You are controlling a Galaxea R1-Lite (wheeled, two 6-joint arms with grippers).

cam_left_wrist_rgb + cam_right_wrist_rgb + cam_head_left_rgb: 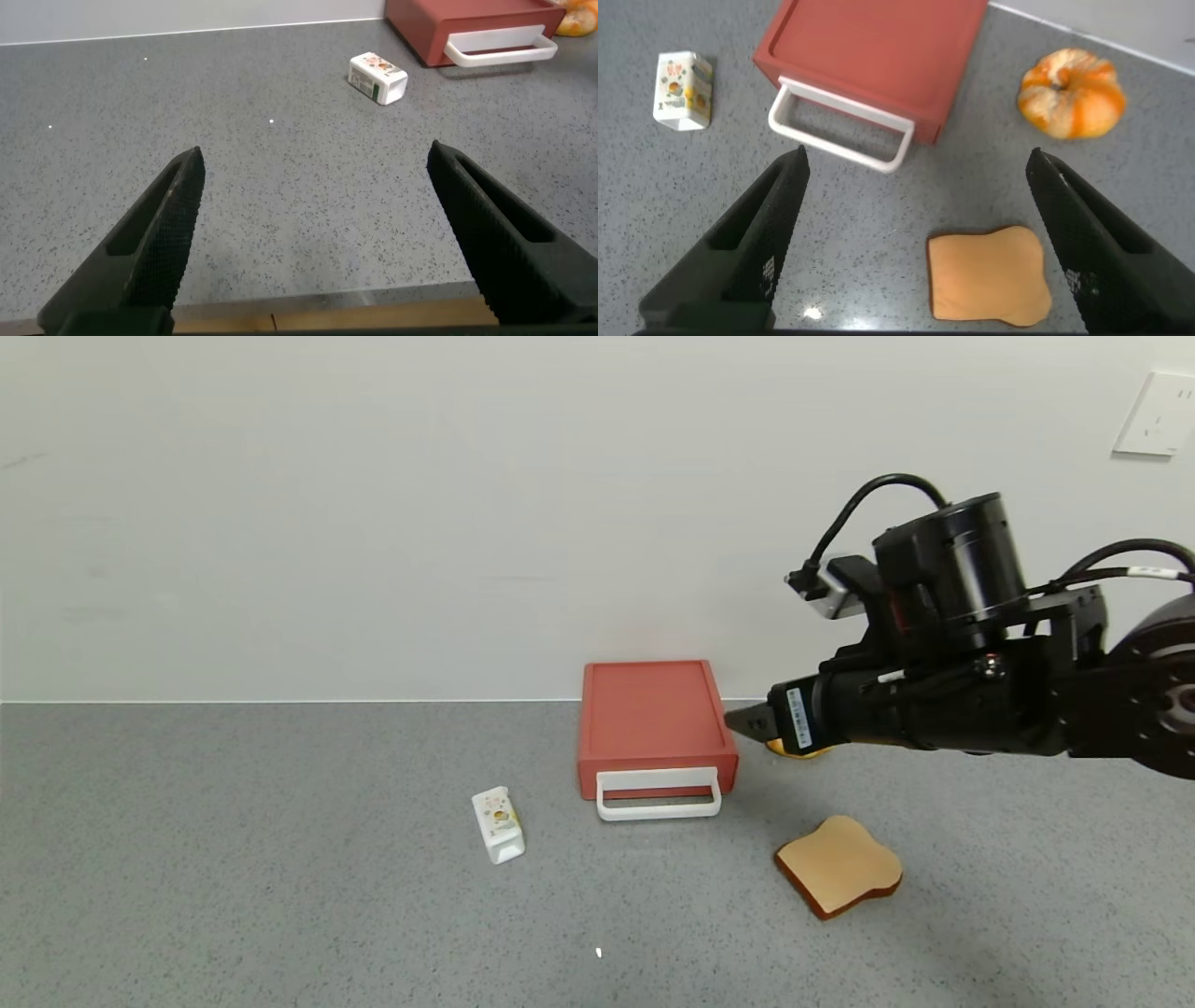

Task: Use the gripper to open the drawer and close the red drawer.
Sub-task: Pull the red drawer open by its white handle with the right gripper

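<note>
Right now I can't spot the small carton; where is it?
In the head view the small carton lies on the grey table, just left of the red drawer and its white handle.

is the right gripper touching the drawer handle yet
Apart. In the right wrist view the right gripper is open above the counter, and grey counter shows between its fingers and the white handle of the drawer.

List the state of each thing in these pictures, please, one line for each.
Red drawer: shut, handle free.
Right hand: open, in the air beside the drawer.
Left hand: open, over bare table.
Small carton: lying on its side.
Toast slice: lying flat.
Orange fruit: resting beside the drawer.
</note>
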